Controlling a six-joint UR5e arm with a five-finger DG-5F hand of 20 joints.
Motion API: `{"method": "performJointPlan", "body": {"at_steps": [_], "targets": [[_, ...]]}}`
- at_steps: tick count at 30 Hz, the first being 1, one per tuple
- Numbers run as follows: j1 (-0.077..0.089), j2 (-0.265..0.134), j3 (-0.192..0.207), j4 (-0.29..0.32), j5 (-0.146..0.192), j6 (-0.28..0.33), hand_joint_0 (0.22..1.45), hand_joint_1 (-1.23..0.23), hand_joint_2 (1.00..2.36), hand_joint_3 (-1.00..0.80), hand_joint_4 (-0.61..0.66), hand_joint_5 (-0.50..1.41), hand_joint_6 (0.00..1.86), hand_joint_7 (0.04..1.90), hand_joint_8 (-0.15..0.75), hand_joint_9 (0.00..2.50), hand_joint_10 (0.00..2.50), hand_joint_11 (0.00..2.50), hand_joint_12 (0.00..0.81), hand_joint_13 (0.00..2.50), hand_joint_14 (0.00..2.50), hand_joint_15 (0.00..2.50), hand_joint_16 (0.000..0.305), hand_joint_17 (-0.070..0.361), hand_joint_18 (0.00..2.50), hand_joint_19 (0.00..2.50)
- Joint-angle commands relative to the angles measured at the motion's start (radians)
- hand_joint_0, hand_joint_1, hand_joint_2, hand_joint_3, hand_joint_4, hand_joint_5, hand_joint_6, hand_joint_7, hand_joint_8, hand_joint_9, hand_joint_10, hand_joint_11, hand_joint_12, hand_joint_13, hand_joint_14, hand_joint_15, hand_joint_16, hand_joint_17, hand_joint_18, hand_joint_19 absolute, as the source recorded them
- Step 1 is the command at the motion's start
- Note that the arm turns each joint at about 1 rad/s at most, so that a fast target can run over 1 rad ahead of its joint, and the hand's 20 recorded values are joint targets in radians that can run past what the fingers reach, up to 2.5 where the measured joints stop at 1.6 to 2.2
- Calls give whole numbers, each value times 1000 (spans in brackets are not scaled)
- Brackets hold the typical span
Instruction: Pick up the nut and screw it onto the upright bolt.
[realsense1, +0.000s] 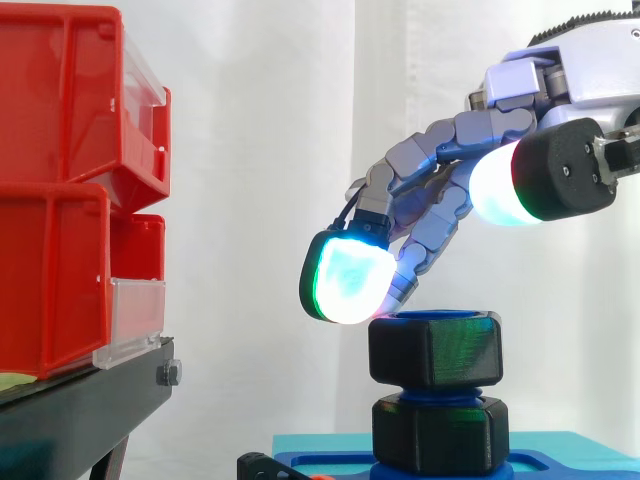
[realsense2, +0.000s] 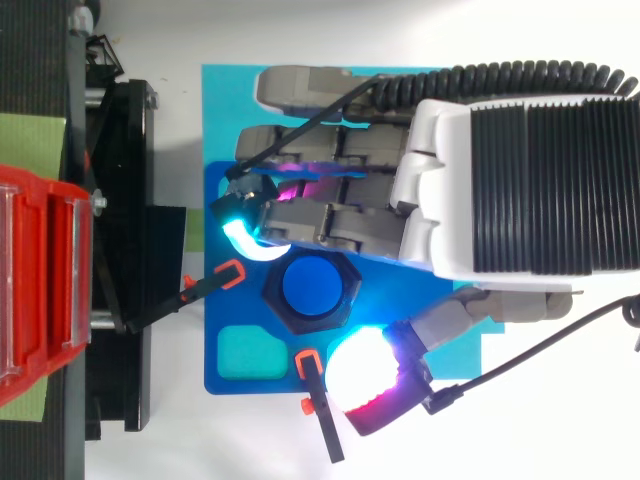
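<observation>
1. Red bins (realsense1: 60, 190): stacked in two tiers on a black stand (realsense1: 90, 405) at the left of the side view, well apart from the work.
2. Hand (realsense2: 500, 190): enters from the right and slopes down towards the fixture. The fingers are extended and loosely spread, the thumb stands apart from them, and nothing is pinched or enclosed. One glowing fingertip (realsense1: 345, 278) hangs just beside the upper left edge of the nut; contact cannot be confirmed. From above, the thumb pad (realsense2: 362, 375) lies on the opposite side of the nut, clear of it, and in the side view it is carried well above the nut.
3. Blue base plate (realsense2: 222, 190): lies flat on a teal board (realsense2: 230, 90).
4. Nut (realsense1: 435, 350): black, hexagonal, seated at the top of the upright bolt (realsense2: 312, 285), whose blue end shows through its centre from above. A second black hexagonal collar (realsense1: 440, 432) sits below it, against the plate.
5. Two black clamps with orange tips (realsense2: 230, 275) stand near the nut.
</observation>
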Motion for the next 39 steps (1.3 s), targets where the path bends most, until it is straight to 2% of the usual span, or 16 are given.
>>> {"method": "performJointPlan", "body": {"at_steps": [1, 22, 39], "targets": [[1, -1, -1, -2, 1, 1, 495, -250, 1000, -500, 232, -134, 502, 724, 251, 631, 0, 0, 287, 294, 0, 0, 31, 71, 0, 0], [1, 0, -14, -2, 1, 1, 516, -296, 1000, -500, 280, -80, 504, 994, 260, 698, 0, 0, 272, 383, 0, 0, 27, 61, 0, 0], [-16, 0, -14, -6, -2, 1, 533, -334, 1000, -500, 225, -35, 503, 1279, 269, 798, 0, 0, 252, 467, 0, 0, 23, 52, 74, 0]]}}
